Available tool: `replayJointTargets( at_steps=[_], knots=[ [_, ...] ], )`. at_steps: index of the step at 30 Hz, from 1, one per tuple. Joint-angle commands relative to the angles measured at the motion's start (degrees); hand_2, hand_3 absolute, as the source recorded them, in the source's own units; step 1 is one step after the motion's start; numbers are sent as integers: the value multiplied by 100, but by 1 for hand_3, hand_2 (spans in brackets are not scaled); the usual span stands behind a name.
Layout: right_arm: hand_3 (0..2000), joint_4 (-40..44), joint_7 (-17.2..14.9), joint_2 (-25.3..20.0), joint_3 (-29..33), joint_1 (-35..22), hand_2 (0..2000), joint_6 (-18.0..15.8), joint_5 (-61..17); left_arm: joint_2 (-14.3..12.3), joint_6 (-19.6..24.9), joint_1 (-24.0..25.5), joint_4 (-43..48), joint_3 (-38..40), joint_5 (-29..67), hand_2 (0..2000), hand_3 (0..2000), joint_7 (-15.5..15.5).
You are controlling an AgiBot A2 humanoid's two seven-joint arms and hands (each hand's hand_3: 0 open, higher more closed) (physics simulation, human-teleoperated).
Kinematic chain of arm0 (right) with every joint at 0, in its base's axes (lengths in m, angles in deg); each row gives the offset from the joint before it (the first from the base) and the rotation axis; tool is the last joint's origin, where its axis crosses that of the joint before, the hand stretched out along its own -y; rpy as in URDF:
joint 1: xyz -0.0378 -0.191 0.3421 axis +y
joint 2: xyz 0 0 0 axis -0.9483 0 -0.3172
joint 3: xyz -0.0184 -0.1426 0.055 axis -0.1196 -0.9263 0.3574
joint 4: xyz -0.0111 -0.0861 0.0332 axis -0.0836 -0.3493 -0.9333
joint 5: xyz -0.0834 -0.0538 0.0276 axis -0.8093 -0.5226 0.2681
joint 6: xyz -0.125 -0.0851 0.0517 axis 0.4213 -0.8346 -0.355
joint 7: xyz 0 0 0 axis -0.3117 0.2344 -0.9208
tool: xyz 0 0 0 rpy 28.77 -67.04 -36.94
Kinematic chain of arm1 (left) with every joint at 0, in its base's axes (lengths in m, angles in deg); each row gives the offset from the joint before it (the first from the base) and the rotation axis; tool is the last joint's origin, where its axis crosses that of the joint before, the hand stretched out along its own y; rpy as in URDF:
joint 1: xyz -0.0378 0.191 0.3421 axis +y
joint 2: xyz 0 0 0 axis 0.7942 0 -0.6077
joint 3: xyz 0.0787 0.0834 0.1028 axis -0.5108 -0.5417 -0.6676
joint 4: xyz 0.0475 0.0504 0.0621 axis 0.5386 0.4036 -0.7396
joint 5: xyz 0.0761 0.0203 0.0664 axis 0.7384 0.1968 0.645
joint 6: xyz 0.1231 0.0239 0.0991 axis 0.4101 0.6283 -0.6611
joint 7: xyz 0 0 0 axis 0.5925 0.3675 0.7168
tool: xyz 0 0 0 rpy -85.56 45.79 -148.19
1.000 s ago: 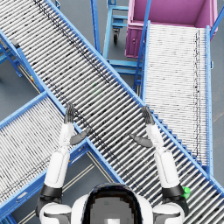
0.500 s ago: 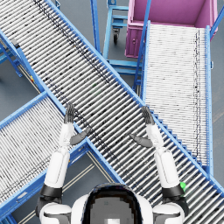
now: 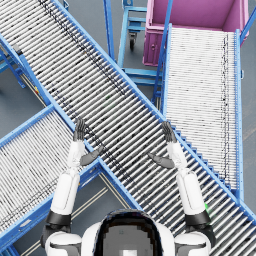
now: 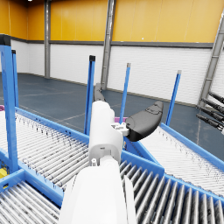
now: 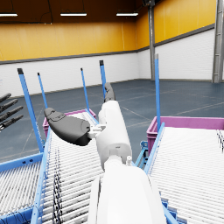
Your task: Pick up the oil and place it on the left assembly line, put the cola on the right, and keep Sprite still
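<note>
The left hand and the right hand hovered well apart above the long diagonal roller conveyor. Each was spread wide, fingers straight, thumb turned inward, holding nothing. The left roller line and the right roller line flanked it, with a pink bin at the right one's far end. The oil and cola showed clearly in no view, and only a bit of the green Sprite showed by the right forearm.

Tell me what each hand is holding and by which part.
Nothing is held: the left hand and right hand are both open and empty over the roller conveyor.
</note>
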Motion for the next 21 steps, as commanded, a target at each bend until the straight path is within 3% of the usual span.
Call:
replayJointTargets(
  at_steps=[1, 21],
  knots=[
    [0, 0, 0, 0, 0, 0, 0, 0, 0, 0, 0, 0, 0, 0, 0, 0, 0, 0],
    [0, 0, 0, 0, 0, 0, 0, 0, 0, 0, 0, 0, 0, 0, 0, 0, 0, 0]
  ],
)
